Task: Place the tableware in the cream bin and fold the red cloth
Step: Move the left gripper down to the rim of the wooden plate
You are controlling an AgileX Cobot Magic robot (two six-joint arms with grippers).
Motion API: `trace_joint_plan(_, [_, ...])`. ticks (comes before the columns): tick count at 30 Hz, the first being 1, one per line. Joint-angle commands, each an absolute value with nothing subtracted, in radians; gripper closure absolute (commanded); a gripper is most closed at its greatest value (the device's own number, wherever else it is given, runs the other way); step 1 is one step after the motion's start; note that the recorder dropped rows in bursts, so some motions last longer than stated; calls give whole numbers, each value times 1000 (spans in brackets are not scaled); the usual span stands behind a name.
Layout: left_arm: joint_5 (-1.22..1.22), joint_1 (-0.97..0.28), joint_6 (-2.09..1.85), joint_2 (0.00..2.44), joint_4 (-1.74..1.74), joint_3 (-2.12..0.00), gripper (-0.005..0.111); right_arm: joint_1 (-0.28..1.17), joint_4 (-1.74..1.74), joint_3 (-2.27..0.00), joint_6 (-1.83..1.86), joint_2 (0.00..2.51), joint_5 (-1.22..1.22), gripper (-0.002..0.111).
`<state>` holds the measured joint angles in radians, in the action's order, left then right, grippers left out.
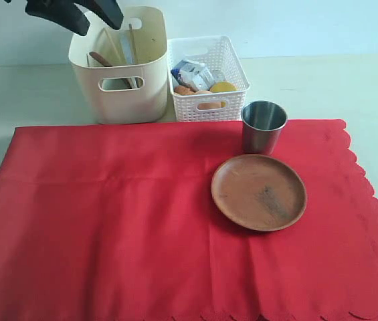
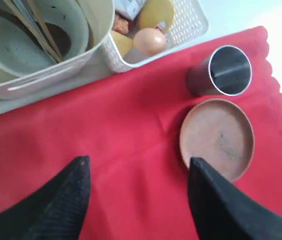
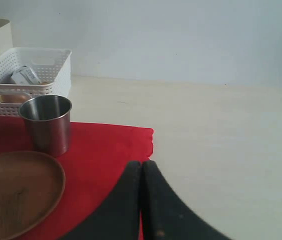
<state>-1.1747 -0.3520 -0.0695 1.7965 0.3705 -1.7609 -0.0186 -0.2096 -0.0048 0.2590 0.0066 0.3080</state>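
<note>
The red cloth lies flat over the table. On it stand a steel cup and a round brown plate, side by side at the right. The cream bin behind the cloth holds a pale bowl, a dark spoon and chopsticks. My left gripper hangs open above the bin's near rim, with nothing between its fingers. My right gripper is shut and empty, well above the cloth's right edge; it is out of the exterior view.
A white lattice basket with a milk carton, an egg and yellow food stands right of the bin. Bare pale table stretches right of the cloth.
</note>
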Motion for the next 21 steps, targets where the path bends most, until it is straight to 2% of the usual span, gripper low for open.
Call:
trace_joint_plan(1, [-1180,-409,-75,1792,381,-1701,50,-23,-209,0,261,0,298,108])
trace_joint_plan(9, [-1153,-474,-75,1840,414,-1602,50,-23,-209,0,261,0,298,108])
trace_joint_plan(21, [-1095,-540,-86,1989,511,-1591,50,-23,-211,0,261,0,298,108])
